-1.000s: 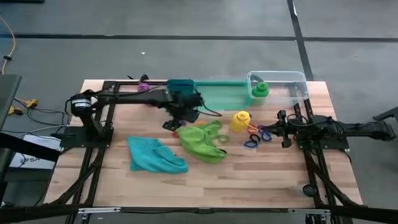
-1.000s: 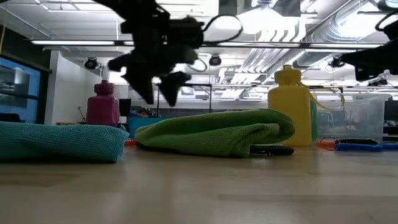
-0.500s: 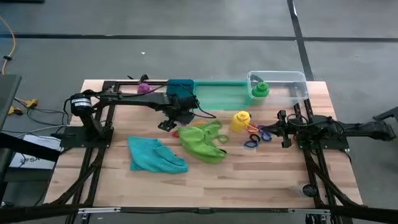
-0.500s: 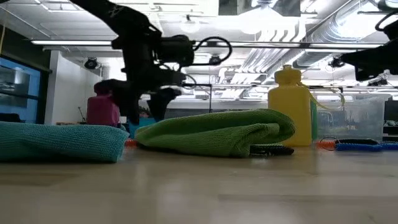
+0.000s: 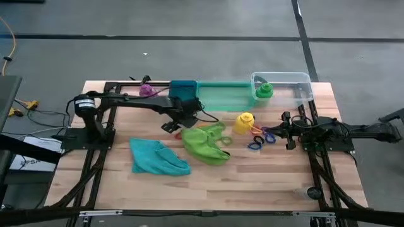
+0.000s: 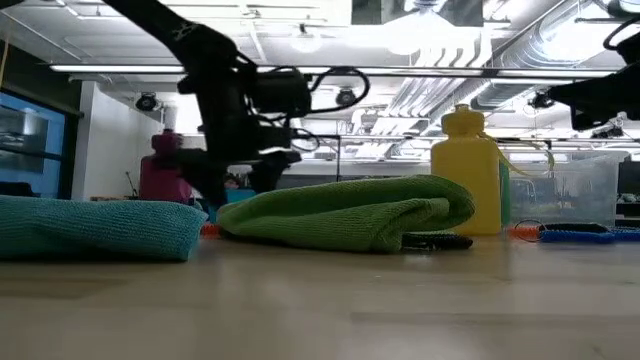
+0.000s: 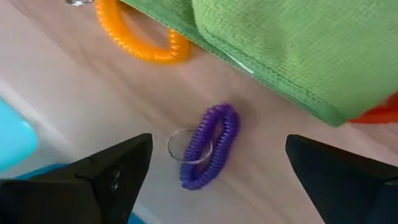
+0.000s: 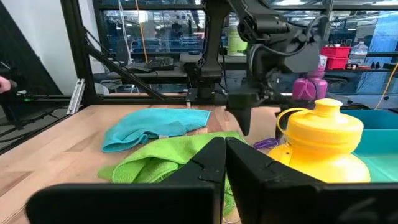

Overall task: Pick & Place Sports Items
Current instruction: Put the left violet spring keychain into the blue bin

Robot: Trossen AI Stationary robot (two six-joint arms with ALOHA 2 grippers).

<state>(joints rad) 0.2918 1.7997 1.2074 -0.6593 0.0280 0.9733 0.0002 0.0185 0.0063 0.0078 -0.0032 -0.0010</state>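
My left gripper (image 7: 217,165) is open and low over the table, just left of the lime-green cloth (image 5: 205,144). Its fingers stand on either side of a small purple coil ring (image 7: 208,146) that lies flat on the wood, without touching it. An orange ring (image 7: 140,40) lies partly under the cloth's edge. The teal cloth (image 5: 158,157) lies at the near left. The yellow bottle (image 5: 243,122) stands upright mid-table, with several rings (image 5: 262,137) beside it. The purple bottle (image 5: 146,89) stands at the far left. The green bottle (image 5: 264,91) is in the clear bin. My right gripper (image 5: 285,131) is shut and waits at the right.
A blue bin (image 5: 184,88), a green bin (image 5: 224,96) and a clear bin (image 5: 297,85) stand in a row along the far edge. Bare wood lies along the near edge. Black arm frames stand at both sides of the table.
My left gripper has come down from well above the lime-green cloth to just over the table, shifting a little toward the table's left edge. It has stayed open. The cloths, bottles and rings have kept still.
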